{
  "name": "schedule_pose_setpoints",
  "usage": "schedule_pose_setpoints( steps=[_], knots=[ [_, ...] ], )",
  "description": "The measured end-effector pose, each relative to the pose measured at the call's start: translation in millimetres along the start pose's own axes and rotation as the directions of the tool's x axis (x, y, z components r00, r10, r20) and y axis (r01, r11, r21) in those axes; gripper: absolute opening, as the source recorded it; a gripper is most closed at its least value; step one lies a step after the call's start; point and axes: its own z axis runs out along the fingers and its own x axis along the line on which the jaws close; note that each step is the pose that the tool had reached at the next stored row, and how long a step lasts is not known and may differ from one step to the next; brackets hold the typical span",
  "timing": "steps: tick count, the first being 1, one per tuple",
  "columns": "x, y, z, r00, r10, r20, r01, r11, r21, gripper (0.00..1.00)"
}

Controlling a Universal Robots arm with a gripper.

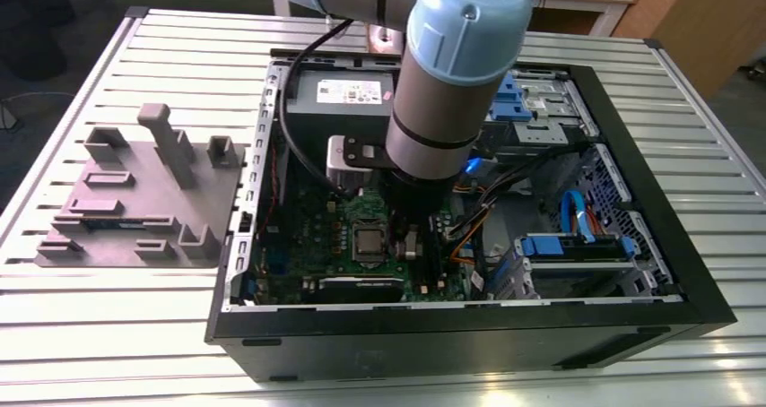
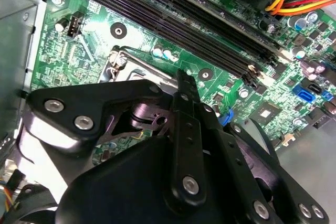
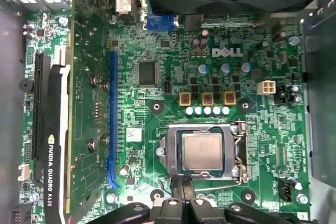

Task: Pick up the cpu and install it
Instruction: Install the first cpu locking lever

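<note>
Gripper [image 3: 183, 199] just beside the socket frame [image 3: 203, 151]; fingertips pressed together, holding nothing, in the first wrist view. The cpu [image 3: 202, 151] lies flat inside that frame on the motherboard [image 3: 173, 87], at 12 o'clock from the fingertips. Second wrist view: gripper linkage covers the socket. Exterior view: arm [image 1: 449, 84] reaching down into the open computer case [image 1: 479, 322]; cpu [image 1: 366, 242] seated on the board.

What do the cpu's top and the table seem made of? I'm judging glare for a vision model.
The cpu top looks like brushed, matte silvery-grey metal with soft, even sheen. The table seems pale aluminium or similar metal: ribbed slats with dull highlights.
</note>
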Motion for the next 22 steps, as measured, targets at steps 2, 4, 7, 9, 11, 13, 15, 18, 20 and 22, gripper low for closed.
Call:
schedule_pose_setpoints(
  steps=[2,4,7,9,11,13,15,18,20,22],
  knots=[
    [0.4,-0.1,2.0,1.0,-0.005,-0.0011,0.005,1.0,0.0002,0.1],
    [0.8,-0.2,3.7,1.0,-0.009,-0.0023,0.009,1.0,0.0003,0.1],
    [0.8,-0.3,4.5,0.9999,-0.013,-0.003,0.013,0.9999,0.0005,0.1],
    [0.8,-0.3,4.6,0.9999,-0.013,-0.003,0.013,0.9999,0.0005,0.1],
    [0.8,-0.3,4.7,0.9999,-0.013,-0.0028,0.013,0.9999,0.0006,0.1],
    [0.8,-0.4,5.4,0.9999,-0.014,-0.0026,0.014,0.9999,0.0006,0.1],
    [0.8,-0.4,6.1,0.9999,-0.017,-0.0031,0.017,0.9999,0.0007,0.1],
    [0.7,-0.5,8.3,0.9998,-0.018,-0.0033,0.018,0.9998,0.0007,0.1],
    [0.7,-0.5,8.7,0.9998,-0.018,-0.0036,0.019,0.9998,0.0004,0.1],
    [0.7,-0.6,9.0,0.9998,-0.019,-0.0036,0.019,0.9998,0.0003,0.1]
  ],
)
